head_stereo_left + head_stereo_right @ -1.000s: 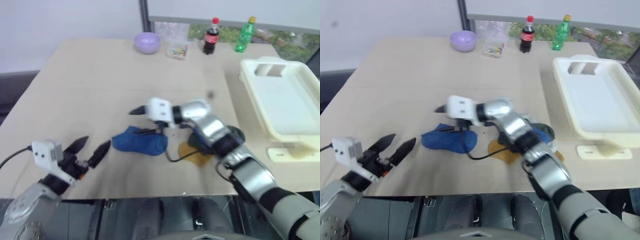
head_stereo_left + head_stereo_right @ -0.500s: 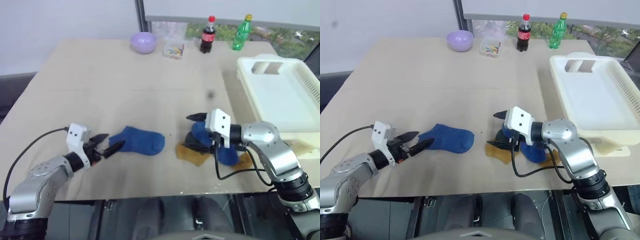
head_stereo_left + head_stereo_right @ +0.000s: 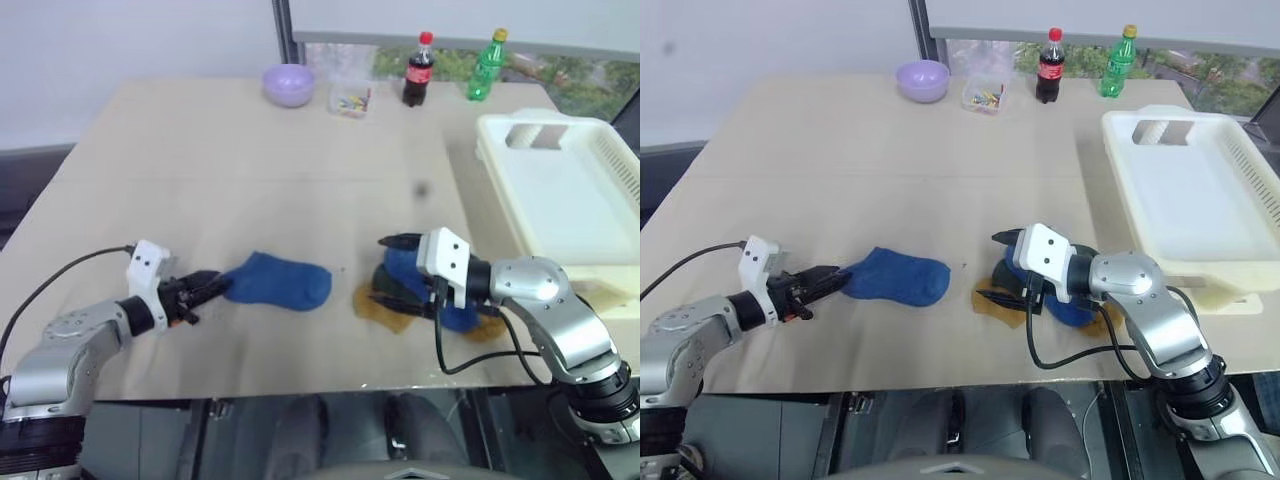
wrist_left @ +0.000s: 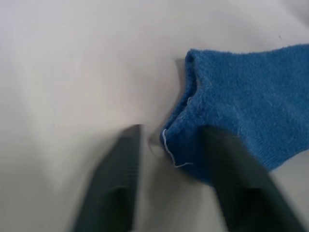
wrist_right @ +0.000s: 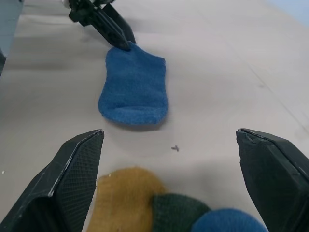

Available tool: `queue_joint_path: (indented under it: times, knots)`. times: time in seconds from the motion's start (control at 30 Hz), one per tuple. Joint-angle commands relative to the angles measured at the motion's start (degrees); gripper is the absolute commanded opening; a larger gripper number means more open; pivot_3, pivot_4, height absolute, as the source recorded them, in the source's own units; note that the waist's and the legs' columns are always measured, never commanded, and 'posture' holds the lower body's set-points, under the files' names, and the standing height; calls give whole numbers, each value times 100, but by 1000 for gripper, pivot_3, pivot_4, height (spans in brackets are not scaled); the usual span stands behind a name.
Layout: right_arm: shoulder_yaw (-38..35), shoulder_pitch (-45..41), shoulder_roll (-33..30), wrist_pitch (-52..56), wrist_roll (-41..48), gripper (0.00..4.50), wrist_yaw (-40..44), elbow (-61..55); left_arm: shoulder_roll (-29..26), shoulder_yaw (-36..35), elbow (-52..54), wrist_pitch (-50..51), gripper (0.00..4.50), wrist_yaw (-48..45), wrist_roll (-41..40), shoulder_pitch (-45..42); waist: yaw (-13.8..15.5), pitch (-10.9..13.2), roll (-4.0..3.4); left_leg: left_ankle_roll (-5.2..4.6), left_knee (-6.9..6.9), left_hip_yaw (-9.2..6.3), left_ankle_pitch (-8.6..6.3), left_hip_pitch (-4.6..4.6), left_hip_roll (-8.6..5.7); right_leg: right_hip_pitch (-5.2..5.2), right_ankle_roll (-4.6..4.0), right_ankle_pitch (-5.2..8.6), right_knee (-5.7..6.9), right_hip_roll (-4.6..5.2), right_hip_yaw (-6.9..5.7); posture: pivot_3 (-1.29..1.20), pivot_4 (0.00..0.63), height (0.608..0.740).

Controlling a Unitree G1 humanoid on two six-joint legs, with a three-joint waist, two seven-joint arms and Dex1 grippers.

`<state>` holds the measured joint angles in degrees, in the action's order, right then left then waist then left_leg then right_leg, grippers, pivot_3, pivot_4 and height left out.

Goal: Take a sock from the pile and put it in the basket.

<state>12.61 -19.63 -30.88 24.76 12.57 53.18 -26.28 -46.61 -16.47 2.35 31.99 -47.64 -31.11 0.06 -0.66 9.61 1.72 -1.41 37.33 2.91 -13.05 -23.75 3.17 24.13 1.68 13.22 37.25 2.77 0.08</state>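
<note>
The pile (image 3: 1045, 295) of socks, blue, mustard-brown and dark green, sits on the table (image 3: 890, 160) at its near edge, just beside the basket (image 3: 1185, 190), which stands on the table's right end with its floor bare. One blue sock (image 3: 895, 277) lies flat by itself, apart from the pile on the side away from the basket. My left gripper (image 3: 825, 279) is at the cuff end of that sock, low over the table; in my left wrist view the cuff edge sits between my two fingers (image 4: 118, 179), which are drawn in around it with a narrow gap on one side, so I cannot tell whether they already pinch the cloth. My right gripper (image 3: 392, 270) hangs directly over the pile, pointing toward the lone sock, its fingers spread wide and holding nothing. Well beyond the pile, along the table's far edge, stand a lilac bowl (image 3: 922, 79), a small clear box (image 3: 981, 93) with coloured bits inside, a cola bottle (image 3: 1049, 66) and a green bottle (image 3: 1116, 62).
</note>
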Motion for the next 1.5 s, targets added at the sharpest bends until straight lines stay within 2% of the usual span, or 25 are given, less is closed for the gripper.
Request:
queue_joint_path:
  times: [0.03,0.07,0.2,0.3,0.43,0.57,0.63,0.7,0.73,0.83,0.87,0.93,1.03,1.07,1.17,1.27,1.4,1.5]
  knots:
    - [-9,-171,35,-270,12,4500,-38,38,229,-151,-14,5,44,-115,-218,-21,4,0,0,0,0,0,0,-1,0,0,0,0,-1,2,0,0,150,740]
    - [6,-188,45,-307,5,4500,-37,79,295,-247,4,44,44,-95,-307,-31,6,0,1,0,0,-1,0,-1,0,-1,1,0,-3,4,0,0,150,740]
    - [102,-320,178,-499,-29,4500,-30,334,554,-1249,283,771,44,104,-1474,-95,-6,3,18,-1,3,-9,0,-5,3,-1,2,-1,-3,3,-3,0,150,740]
    - [160,-427,367,-617,-14,4500,-53,560,360,-1893,340,1009,44,60,-1843,94,-36,4,19,-1,3,-13,1,-4,0,-1,22,-13,-1,-4,-6,0,150,740]
    - [226,-544,527,-854,-16,4500,13,823,-369,-2929,119,1171,44,-350,-2022,398,-47,8,23,-1,3,-11,0,-3,3,5,21,-12,4,-9,-3,0,150,740]
    - [218,-608,558,-1060,54,4500,159,973,-1379,-3549,-16,1781,44,-928,-2276,485,16,13,20,0,3,-11,1,-6,4,5,0,1,2,0,-16,0,150,740]
    - [217,-641,567,-1133,54,4500,195,1045,-1772,-3417,186,2160,44,-1186,-2398,521,22,15,18,3,5,-9,1,-7,4,-1,0,2,-11,9,-23,0,150,740]
    - [225,-665,589,-1196,26,4500,181,1102,-1930,-2764,604,2381,44,-1103,-2428,372,20,21,6,4,5,-15,1,-6,-1,-5,1,1,-16,23,-22,0,150,740]
    - [227,-668,607,-1207,11,4500,149,1119,-1814,-2283,841,2435,44,-884,-2451,122,27,25,-6,4,4,-17,0,-5,-5,-5,1,1,-18,28,-20,0,150,740]
    - [241,-626,657,-1190,-50,4500,24,1113,-949,-752,1382,2608,44,-3,-2288,-734,45,32,-22,3,1,-16,1,-8,-10,-12,3,-1,-21,26,-15,0,150,740]
    - [258,-583,689,-1159,-65,4500,-32,1085,-572,-250,1355,2603,321,167,-2107,-886,42,32,-21,3,0,-14,2,-9,-11,-10,4,-2,-15,22,-15,0,150,740]
    - [337,-516,734,-1130,-123,4500,-122,1032,-35,252,1321,2457,882,465,-1821,-1022,2,30,-14,3,0,-4,2,-12,-20,-9,26,-16,-14,6,-12,0,150,740]
    - [476,-545,896,-917,-188,4500,-313,1070,159,-142,1168,2254,2201,824,-1678,-1114,-53,39,12,3,0,-3,2,-12,-7,-2,25,-16,-9,-13,-4,0,150,740]
    - [536,-593,972,-859,-214,4500,-360,1115,54,-356,1105,2229,2346,741,-1706,-1087,-59,40,12,3,0,-5,2,-12,1,4,23,-15,3,-23,-4,0,150,740]
    - [794,-905,1355,-463,-520,4500,-742,1558,-548,-832,938,1898,2346,157,-1467,-662,-127,41,15,5,0,-6,3,-10,9,31,-4,1,56,-38,-2,0,150,740]
    - [907,-1180,1758,-249,-493,4500,-858,1930,-835,-1186,972,1730,2346,-21,-1271,-175,-135,43,0,23,-3,-7,14,-6,8,41,-11,7,71,-35,1,0,150,740]
    - [1125,-1625,2221,-271,-564,4500,-733,2814,-617,-1592,1546,1481,2346,121,-984,792,-169,41,4,25,-3,-6,15,-8,9,46,-29,17,68,-20,14,0,150,740]
    - [1334,-1876,2443,-361,-664,4500,-556,3507,-301,-1607,1969,1289,2346,280,-791,1379,-133,36,13,25,-5,-12,14,-15,8,46,-29,17,68,-3,5,0,150,740]
